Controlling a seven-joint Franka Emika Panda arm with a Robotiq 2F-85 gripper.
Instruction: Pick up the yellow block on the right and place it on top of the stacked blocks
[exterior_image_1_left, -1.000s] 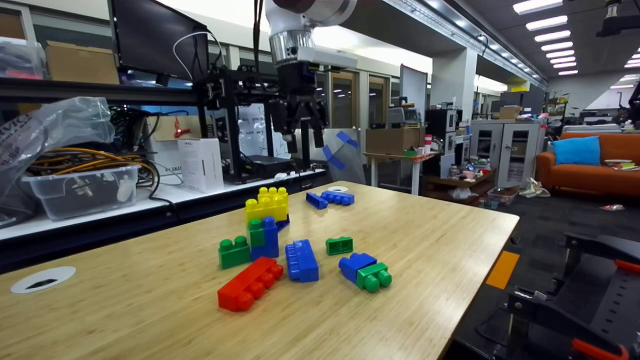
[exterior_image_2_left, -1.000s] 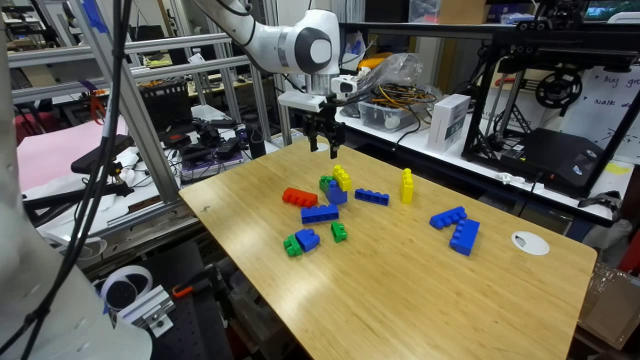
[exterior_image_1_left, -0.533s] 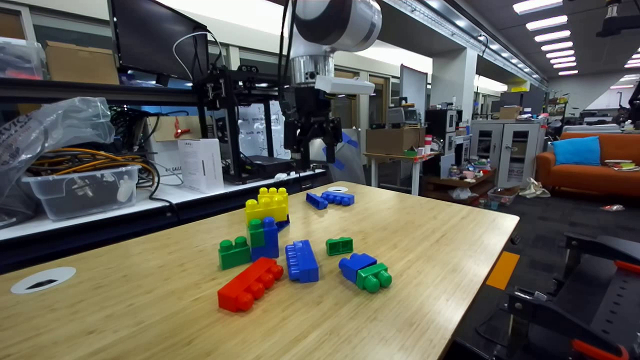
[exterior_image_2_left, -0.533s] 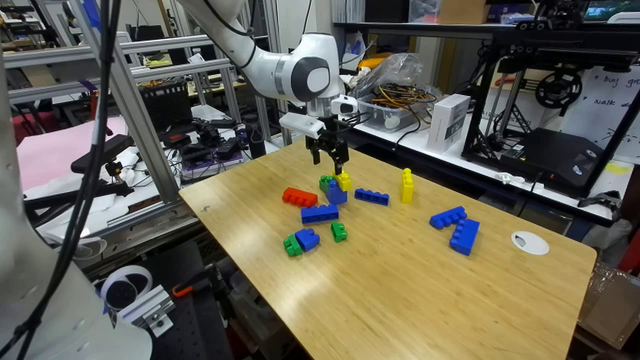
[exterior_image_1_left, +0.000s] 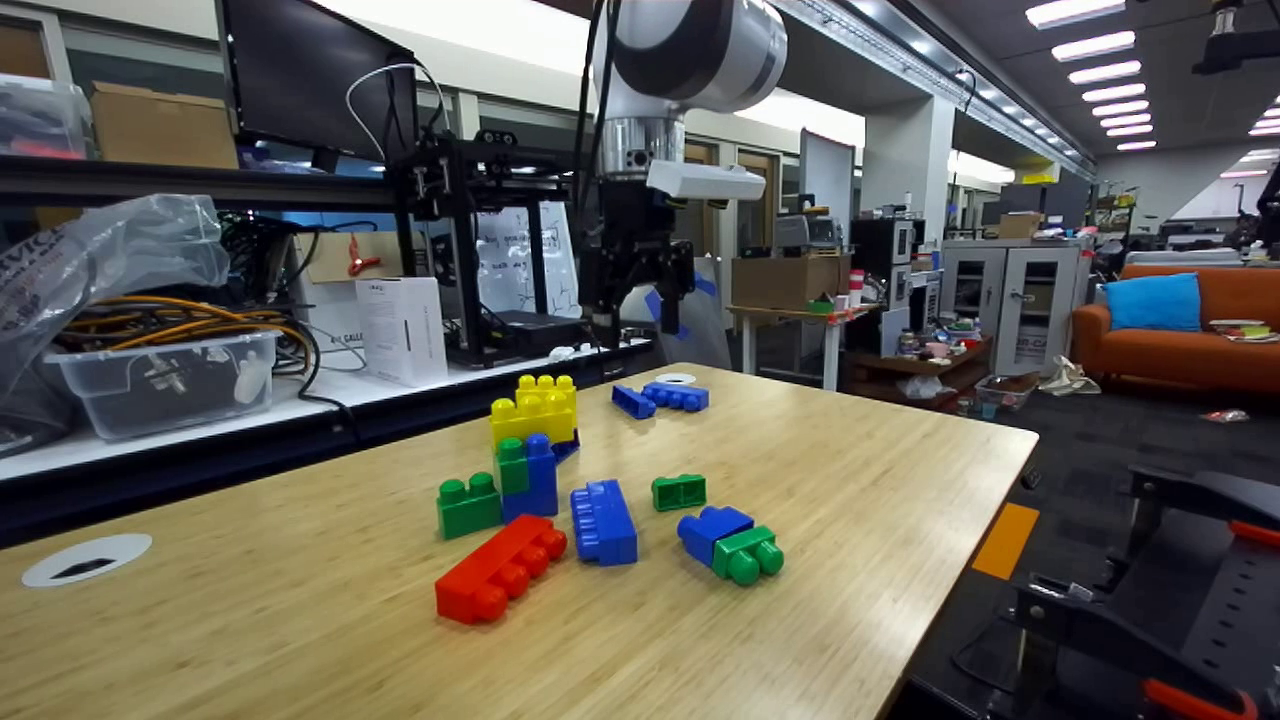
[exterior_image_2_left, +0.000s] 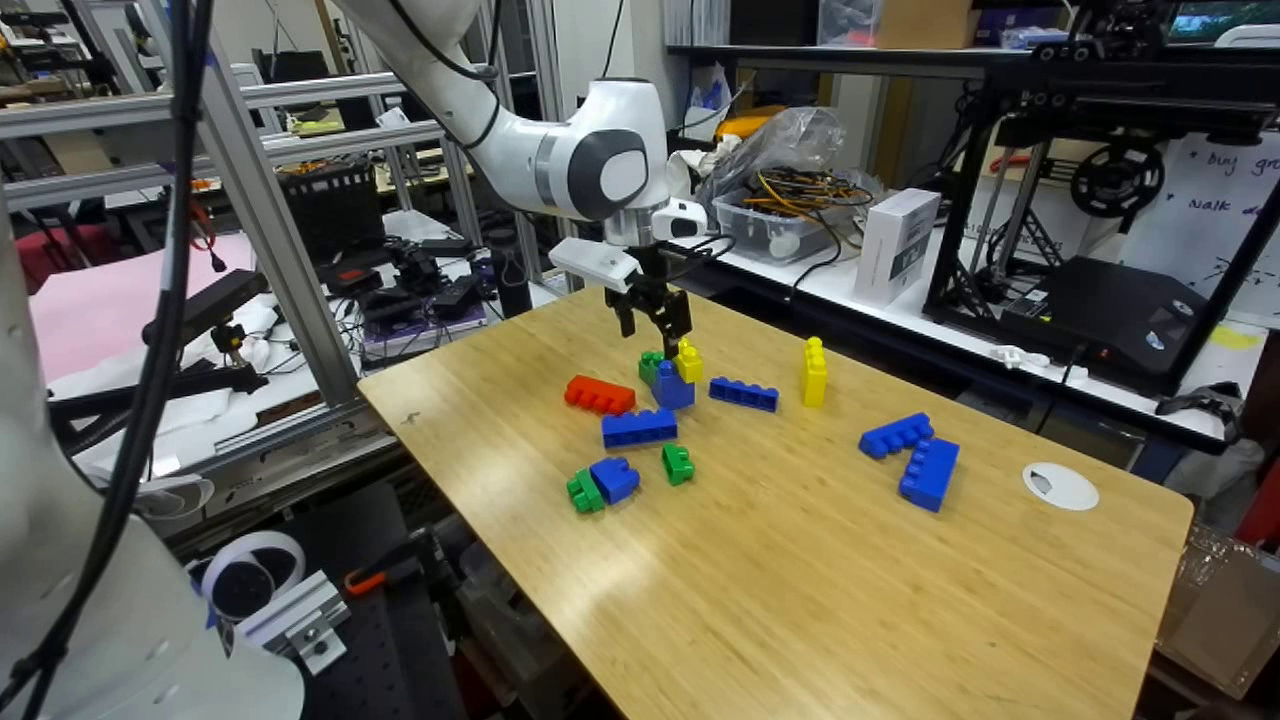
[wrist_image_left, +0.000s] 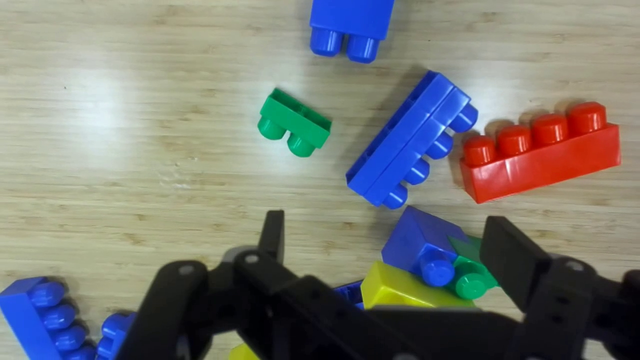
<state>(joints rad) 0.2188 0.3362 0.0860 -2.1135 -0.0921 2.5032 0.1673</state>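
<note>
Wrong pick or a topple: the likeliest troubles here

The yellow block (exterior_image_2_left: 814, 373) sits studs up on the tabletop (exterior_image_2_left: 830, 580), well apart from the stacked blocks (exterior_image_2_left: 674, 388). The hand (exterior_image_2_left: 650, 341), though, hangs near those, and in an exterior view it hides part of their upper yellow brick (exterior_image_2_left: 690, 364), a lookalike, without touching it. Lowering here would probably seize that brick or shove the stacked blocks over. Travelling sideways too low toward the yellow block risks the same topple, and the hand may snag on the blue brick (exterior_image_2_left: 743, 394) lying between. Later, a release with studs out of line would likely leave the yellow block tilted or sliding off, as the stacked blocks look narrow and their joints may be loose.

The arm (exterior_image_2_left: 525, 160) reaches out over the tabletop and bends downward at its end, so the hand points nearly straight down. The fingers (wrist_image_left: 272, 235) are spread wide and hold nothing. In the wrist view the stacked blocks show between them, nearer the finger at picture right; what is probably the yellow block peeks out at the lower edge, mostly covered by the hand.
</note>
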